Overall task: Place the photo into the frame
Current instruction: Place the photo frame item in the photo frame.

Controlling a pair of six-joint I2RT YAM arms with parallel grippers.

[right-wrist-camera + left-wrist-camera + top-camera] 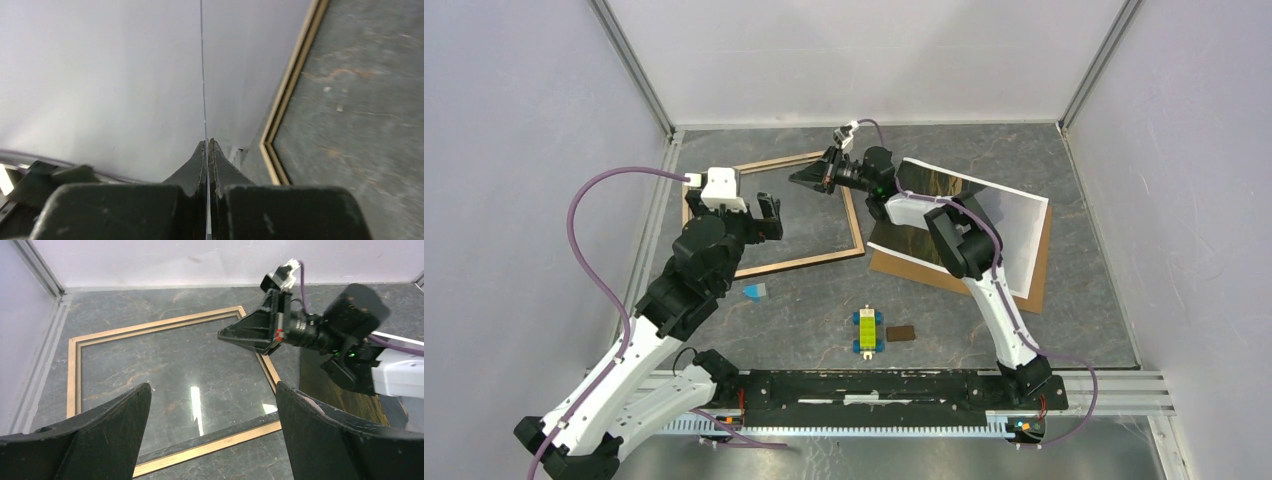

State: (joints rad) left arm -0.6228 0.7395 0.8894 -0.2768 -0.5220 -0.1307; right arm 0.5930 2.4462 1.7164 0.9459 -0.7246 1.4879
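on my top feed the frame (804, 262) lies flat on the dark marbled desk (1074, 330), tan side up, at about 10 o'clock from the desk's middle. the photo (929, 182) sits at about 3 o'clock, just beside the frame's right rail, over a plain brown backing board (902, 268) that shows along its near and right edges. its right part is washed out pale by glare. my right arm reaches across the photo towards 11 o'clock, and the right claw (799, 178) hangs over the frame's far right corner, rolled on its side, tips pressed together. in the right wrist feed a hair-thin pale line runs straight up from between those tips (206, 142), with the frame's rail (290, 85) off to the right. i can't tell whether that line is the edge of a thin sheet or something behind it. the left claw (759, 222) hovers above the frame's left half with its fingers spread wide, nothing between them. its wrist feed looks down on the frame (72, 375) and across at the right claw (220, 335). towards 6 o'clock lie a small blue scrap (754, 291), a yellow-green and blue block (868, 330) and a little brown tile (901, 333).
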